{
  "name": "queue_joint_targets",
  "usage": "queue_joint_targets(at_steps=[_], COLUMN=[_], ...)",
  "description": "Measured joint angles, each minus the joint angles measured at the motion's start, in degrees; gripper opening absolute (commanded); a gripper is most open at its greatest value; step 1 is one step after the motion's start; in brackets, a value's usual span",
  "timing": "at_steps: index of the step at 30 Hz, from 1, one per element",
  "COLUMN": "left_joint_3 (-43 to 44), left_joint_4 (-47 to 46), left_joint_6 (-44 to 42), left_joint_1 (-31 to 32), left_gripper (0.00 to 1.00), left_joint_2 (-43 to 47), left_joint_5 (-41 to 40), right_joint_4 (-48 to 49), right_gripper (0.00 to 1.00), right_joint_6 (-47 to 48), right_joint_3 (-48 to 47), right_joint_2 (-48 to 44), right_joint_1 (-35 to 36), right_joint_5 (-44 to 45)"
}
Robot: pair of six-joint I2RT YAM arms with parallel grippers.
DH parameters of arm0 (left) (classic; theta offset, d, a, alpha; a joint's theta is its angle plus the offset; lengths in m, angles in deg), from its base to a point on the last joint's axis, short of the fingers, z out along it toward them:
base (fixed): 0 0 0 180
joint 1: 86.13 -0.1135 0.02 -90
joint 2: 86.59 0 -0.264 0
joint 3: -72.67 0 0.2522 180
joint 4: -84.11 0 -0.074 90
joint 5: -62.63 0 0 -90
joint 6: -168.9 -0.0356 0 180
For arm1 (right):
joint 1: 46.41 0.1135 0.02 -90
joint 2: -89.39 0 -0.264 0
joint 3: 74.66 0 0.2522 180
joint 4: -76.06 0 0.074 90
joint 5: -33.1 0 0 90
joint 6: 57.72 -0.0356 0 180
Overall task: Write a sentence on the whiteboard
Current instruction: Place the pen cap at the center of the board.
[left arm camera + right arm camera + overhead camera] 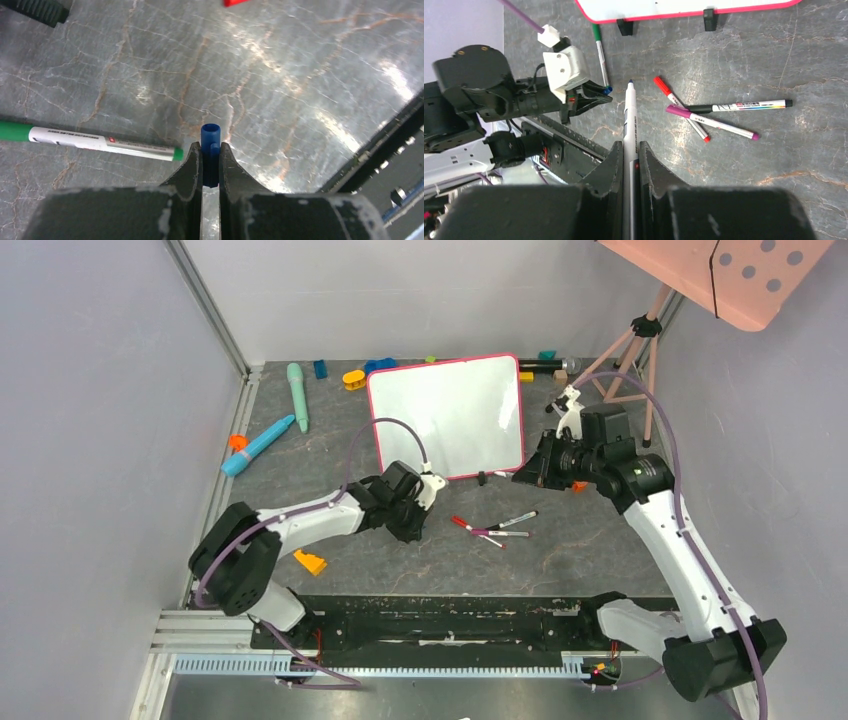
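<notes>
- Grey marbled table [600,550]: whiteboard [445,415] propped upright, upper centre, blank, facing the arms.
- Left gripper [210,150] clamped on blue cap [210,135], held aside.
- Right gripper [630,150] clamped on uncapped marker [629,107], tip forward for writing.

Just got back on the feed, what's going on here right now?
The right gripper is shut on an uncapped marker, its tip pointing out over the table. The left gripper pinches a blue cap, with a green marker lying beside it. The whiteboard is blank, nothing written yet.
</notes>
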Motion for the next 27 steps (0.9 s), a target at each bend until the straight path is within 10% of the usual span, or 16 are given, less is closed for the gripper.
queue_joint_targets(at_steps=[11,27], left_joint_3=[5.68,5.73], left_joint_4=[-0.24,1.51], left_joint_6=[4.61,7.78], left_joint_1=[0.0,-0.02], left_gripper=[0.23,0.51], left_joint_2=[-9.46,-0.09], left_joint_5=[-6.03,-8.07], right_joint_4=[5.86,6.16], right_gripper=[0.0,0.0], right_joint_6=[-4.42,-4.55], right_joint_3=[2.16,7.63], right_joint_2=[-3.91,-12.22], right_joint_1=[0.0,0.0], right_joint_5=[4.24,12.74])
